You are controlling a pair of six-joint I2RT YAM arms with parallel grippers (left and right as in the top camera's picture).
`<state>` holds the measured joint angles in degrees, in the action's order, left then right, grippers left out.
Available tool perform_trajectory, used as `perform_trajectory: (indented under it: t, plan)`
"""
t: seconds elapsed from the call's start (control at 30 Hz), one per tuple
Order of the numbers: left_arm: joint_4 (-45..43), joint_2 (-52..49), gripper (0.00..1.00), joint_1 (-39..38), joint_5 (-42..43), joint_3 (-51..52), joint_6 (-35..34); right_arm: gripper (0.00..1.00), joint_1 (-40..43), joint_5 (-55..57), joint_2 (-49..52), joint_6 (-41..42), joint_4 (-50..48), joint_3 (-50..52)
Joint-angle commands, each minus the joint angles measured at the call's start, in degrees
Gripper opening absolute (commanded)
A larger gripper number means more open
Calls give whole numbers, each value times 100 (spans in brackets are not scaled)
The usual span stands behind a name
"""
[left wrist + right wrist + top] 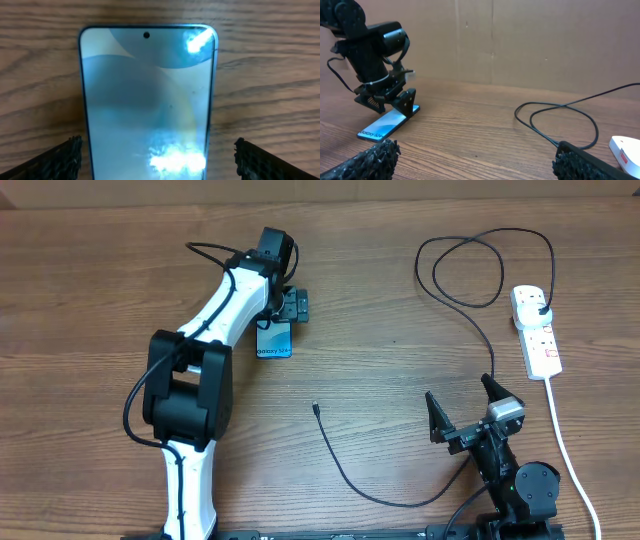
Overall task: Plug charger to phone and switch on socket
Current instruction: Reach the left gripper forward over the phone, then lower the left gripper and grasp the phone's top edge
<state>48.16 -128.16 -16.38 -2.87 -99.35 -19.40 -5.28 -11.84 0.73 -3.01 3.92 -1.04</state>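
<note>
The phone (273,342) lies flat on the wooden table, light blue screen up, and fills the left wrist view (147,100). My left gripper (291,306) is open over its far end, one finger on each side with a gap to each edge (157,152). The charger's black cable (340,465) lies loose, its connector tip (316,407) on the table to the right of and nearer than the phone. Its white plug (538,305) sits in the white socket strip (540,345). My right gripper (465,408) is open and empty, at the front right (475,155).
The cable makes a loop (470,270) at the back right and runs down past my right gripper. The strip's white cord (565,445) runs to the front edge. The right wrist view shows the phone (387,125), the left gripper (395,104) and a cardboard wall (520,40) behind.
</note>
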Motion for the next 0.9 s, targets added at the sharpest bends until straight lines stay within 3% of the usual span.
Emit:
perform_trajectory:
  t: [0.0,0.5,0.87]
  plan:
    - [26,-304,100,28,-92,35,-81,100,20,-26,-50,-9,-35,59]
    - [863,-321,85,15,730,35,186,100,22,-26,-50,-7,-35,59]
    - [1655,-321,91,-81,732,35,247,100,22,-26,-50,-9,-35,59]
